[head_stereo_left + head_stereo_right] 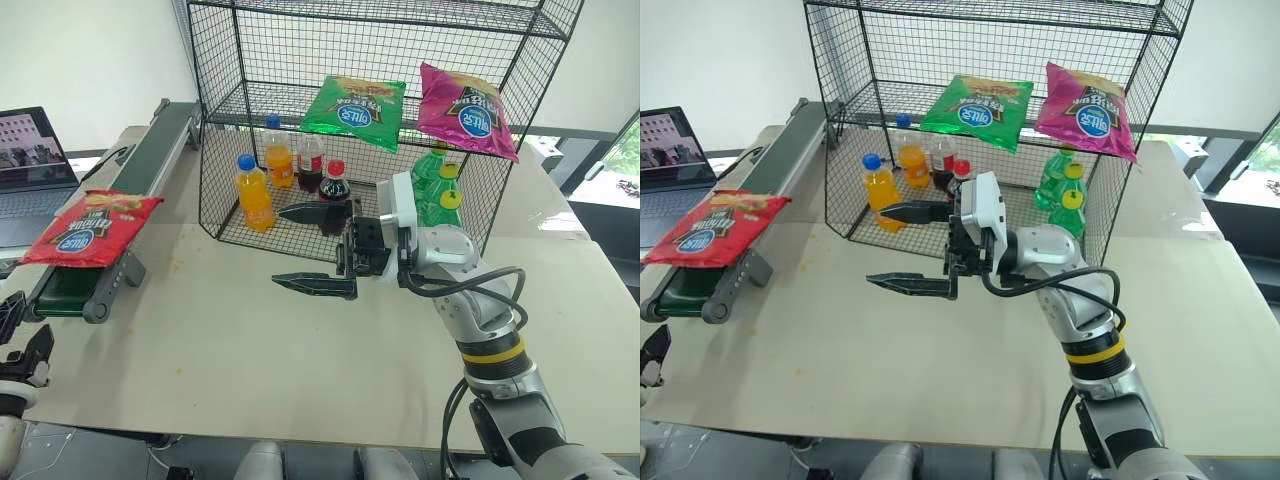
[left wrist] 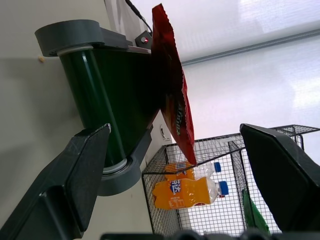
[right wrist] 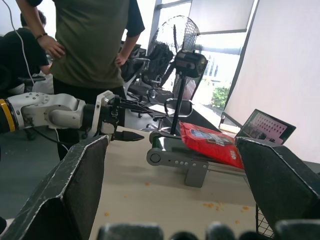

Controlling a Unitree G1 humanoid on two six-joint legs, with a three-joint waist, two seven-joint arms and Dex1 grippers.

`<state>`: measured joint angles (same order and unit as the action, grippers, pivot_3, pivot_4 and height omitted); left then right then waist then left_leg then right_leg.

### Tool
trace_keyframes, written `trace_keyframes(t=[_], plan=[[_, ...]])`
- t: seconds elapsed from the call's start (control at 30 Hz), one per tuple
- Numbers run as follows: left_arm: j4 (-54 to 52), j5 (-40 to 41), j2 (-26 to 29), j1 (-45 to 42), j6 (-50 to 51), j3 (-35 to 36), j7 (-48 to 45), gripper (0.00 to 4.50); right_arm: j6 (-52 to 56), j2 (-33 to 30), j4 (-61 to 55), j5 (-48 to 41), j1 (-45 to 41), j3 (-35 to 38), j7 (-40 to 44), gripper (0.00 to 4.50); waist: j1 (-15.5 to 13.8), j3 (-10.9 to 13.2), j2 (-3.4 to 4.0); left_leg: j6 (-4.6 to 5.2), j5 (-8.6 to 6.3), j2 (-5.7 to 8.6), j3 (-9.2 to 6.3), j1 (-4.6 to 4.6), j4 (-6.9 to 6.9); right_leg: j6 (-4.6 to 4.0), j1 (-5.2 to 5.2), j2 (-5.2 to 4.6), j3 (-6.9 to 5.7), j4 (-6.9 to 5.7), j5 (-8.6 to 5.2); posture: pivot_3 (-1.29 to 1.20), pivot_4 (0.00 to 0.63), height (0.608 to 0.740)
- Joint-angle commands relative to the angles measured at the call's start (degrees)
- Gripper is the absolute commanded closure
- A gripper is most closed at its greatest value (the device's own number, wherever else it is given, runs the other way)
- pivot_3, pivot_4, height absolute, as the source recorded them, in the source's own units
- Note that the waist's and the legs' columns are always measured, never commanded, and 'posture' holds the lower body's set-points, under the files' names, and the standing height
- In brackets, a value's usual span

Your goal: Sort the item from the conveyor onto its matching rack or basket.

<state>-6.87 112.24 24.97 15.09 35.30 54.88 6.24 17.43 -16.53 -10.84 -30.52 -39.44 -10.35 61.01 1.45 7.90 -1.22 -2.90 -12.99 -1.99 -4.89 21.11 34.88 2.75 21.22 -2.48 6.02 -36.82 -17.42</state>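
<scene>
- Head views: the red snack bag [image 1: 90, 228] lies at the near end of the conveyor [image 1: 150, 150], overhanging the belt's edge toward the table's left side, ready for pickup. The right gripper [image 1: 318, 249] hangs over the middle of the table [image 1: 250, 350] with its two black fingers spread and nothing between them, pointing toward the conveyor. Behind it stands the black wire rack [image 1: 380, 110]: a green snack bag [image 1: 355, 108] and a magenta snack bag [image 1: 465, 110] lie on its upper shelf, which seems the likely home for the red one; bottles [image 1: 290, 175] stand below. The left gripper [image 1: 25, 345] is cut off at the picture's lower left corner.
- Left wrist view: the left gripper's wide-open fingers [image 2: 70, 190] frame the conveyor's end roller and the bag's hanging edge, neither touched.
- Right wrist view: the left gripper [image 3: 131, 121] hovers near the conveyor's end, short of the bag. A person [image 3: 92, 45] stands behind, cut off at the shoulders.
</scene>
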Motion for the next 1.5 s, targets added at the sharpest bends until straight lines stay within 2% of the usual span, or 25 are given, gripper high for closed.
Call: trace_keyframes(t=[0.03,0.43,0.53,0.6,0.8,0.9,1.07,1.17,1.33,1.5], plan=[[-1.01,0.21,1.45,0.34,0.21,0.36,-1.29,0.05,-1.19,0.42,-2.61,-1.61,-0.82,1.47,0.00,0.00,-0.01,0.00,0.00,0.00,0.00,0.00,0.00,0.00,-0.01,0.00,0.00,0.00,0.00,0.00,0.00,0.00,0.150,0.740],[-0.12,-1.37,3.39,0.15,0.23,0.34,-3.06,0.05,-1.43,0.98,-2.51,-1.42,-0.82,1.57,-0.36,0.00,0.04,0.02,0.02,-0.01,0.00,0.00,0.01,0.00,-0.04,-0.01,0.01,0.00,0.00,0.04,-0.01,0.00,0.150,0.740],[0.35,-1.83,3.67,-0.07,0.17,0.49,-3.24,0.88,-1.44,1.01,-2.56,-1.31,-0.78,1.63,-0.59,0.00,0.06,0.02,0.02,-0.01,0.00,-0.01,0.00,0.00,-0.06,-0.01,0.02,0.00,0.00,0.05,-0.01,0.00,0.150,0.740],[0.35,-1.91,3.72,-0.13,0.25,0.50,-3.32,1.65,-1.34,0.97,-2.62,-1.34,-0.79,1.74,-0.79,0.00,0.09,0.02,0.02,-0.01,0.00,-0.01,0.01,0.00,-0.06,-0.02,0.02,0.00,0.00,0.05,-0.01,0.00,0.150,0.740],[-0.60,-1.33,4.09,-0.90,0.32,0.04,-2.69,4.48,-0.92,0.84,-3.01,-1.32,-0.64,2.06,-1.89,0.00,0.10,0.02,0.02,-0.01,0.00,-0.01,0.00,0.01,-0.07,-0.02,0.03,0.00,0.00,0.05,-0.01,0.00,0.150,0.740],[-5.80,0.56,6.17,-3.02,1.04,-1.44,-1.43,4.48,-0.56,0.85,-3.39,-0.81,-0.50,3.01,-4.52,0.00,-0.04,0.05,-0.01,-0.01,0.00,-0.01,0.00,0.02,-0.06,-0.02,0.03,0.00,0.00,0.06,-0.01,0.00,0.150,0.740],[-13.86,0.76,10.59,-11.73,5.87,-5.88,-1.64,4.48,-0.59,1.10,-5.71,1.00,0.41,5.07,-11.67,0.00,-0.62,0.12,-0.03,-0.13,0.07,0.02,-0.11,0.10,-0.05,-0.02,0.02,-0.03,-0.12,0.09,0.00,0.00,0.150,0.740],[-15.51,0.76,13.38,-23.45,8.55,-12.37,-1.41,4.48,-1.06,1.23,-8.46,2.65,0.58,7.24,-17.56,0.00,-0.68,0.14,0.00,-0.14,0.07,0.03,-0.09,0.10,-0.07,-0.02,0.02,-0.04,-0.11,0.11,0.01,0.00,0.150,0.740],[-10.29,0.76,11.89,-44.44,12.07,-22.39,0.40,4.48,-0.73,1.08,-12.21,4.96,0.99,9.66,-24.77,0.00,-0.49,0.16,0.03,-0.19,0.12,0.04,-0.31,0.21,-0.09,-0.04,0.04,-0.01,-0.35,0.11,0.02,0.00,0.150,0.740],[4.20,-0.11,8.59,-62.51,10.96,-30.30,1.17,4.48,0.61,-0.20,-16.40,6.68,2.85,10.70,-29.75,0.00,-0.17,0.17,0.07,-0.18,0.12,0.05,-0.37,0.21,-0.11,-0.03,0.06,0.01,-0.45,0.06,0.02,0.00,0.150,0.740]])
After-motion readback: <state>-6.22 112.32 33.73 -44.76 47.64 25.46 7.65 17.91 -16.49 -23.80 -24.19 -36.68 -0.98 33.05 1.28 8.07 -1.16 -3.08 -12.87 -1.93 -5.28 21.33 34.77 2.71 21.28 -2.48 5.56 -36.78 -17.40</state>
